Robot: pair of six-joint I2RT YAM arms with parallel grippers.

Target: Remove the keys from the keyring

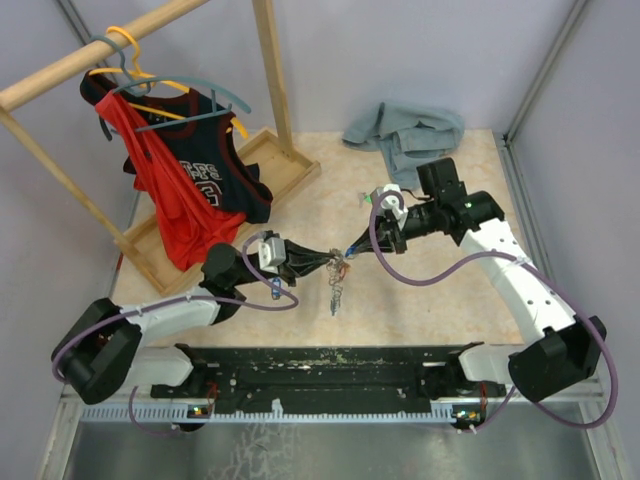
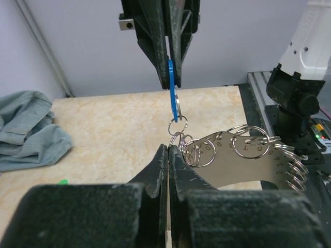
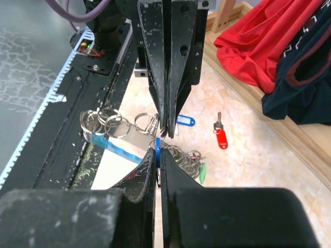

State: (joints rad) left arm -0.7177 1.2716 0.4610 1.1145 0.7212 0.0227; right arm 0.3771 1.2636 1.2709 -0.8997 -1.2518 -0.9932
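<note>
Left wrist view: your left gripper [image 2: 169, 149] is pinched shut on the bunched thin silvery metal keyring [image 2: 207, 150], hanging above the beige table's [image 2: 103, 134] near middle. Your right gripper [image 2: 173, 81] clamps its blue plastic key tag [image 2: 172, 103]. It is probably light, stiff, slippery wire, so hold the tag's flat faces.

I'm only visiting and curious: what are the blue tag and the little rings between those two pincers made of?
The blue tag looks like smooth plastic: flat, evenly coloured, dull sheen. The rings look like polished silvery metal, probably steel: thin wire loops with bright glints.
</note>
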